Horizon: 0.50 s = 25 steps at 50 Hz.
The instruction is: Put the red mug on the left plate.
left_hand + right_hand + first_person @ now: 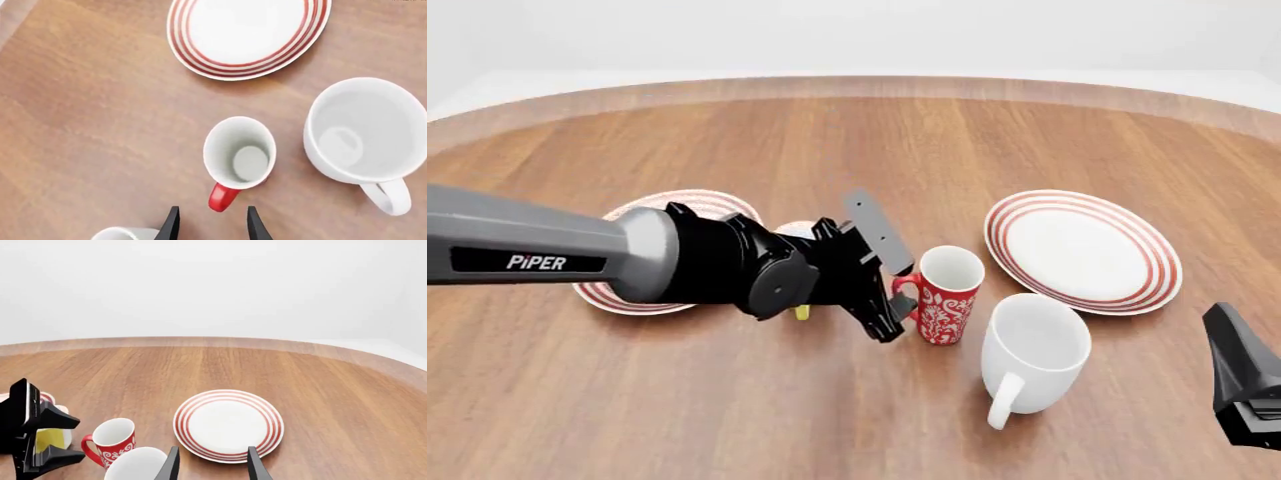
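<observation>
"PiPER" is printed in white on the grey left arm point(534, 258). Its left gripper point(894, 268) gapes wide, empty, flanking the handle of the tall red floral-patterned mug point(948, 295) standing on the wooden desk point(827, 140).

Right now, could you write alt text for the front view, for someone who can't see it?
A black robot arm reaches in from the left, its open left gripper beside the handle of the red mug on a wooden table. A white mug stands nearby, with a red-ringed plate beyond and the left plate partly hidden behind the arm.
</observation>
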Tool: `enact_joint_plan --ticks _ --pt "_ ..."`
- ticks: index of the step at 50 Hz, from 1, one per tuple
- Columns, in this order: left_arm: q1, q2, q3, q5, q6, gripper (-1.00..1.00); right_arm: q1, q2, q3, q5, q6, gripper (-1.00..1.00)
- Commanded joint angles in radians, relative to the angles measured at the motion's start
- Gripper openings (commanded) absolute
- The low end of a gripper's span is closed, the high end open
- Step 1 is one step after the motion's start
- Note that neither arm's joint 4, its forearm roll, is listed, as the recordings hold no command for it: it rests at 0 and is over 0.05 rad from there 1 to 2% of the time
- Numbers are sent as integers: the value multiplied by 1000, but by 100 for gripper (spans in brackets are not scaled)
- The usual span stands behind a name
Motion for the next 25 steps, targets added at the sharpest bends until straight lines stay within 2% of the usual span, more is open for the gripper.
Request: enact_joint_plan --ticks 1,25 --pt "-6 19 5 -23 -15 100 0 0 0 0 0 100" --pt "-14 48 1 -44 -39 100 0 -1 0 0 0 100"
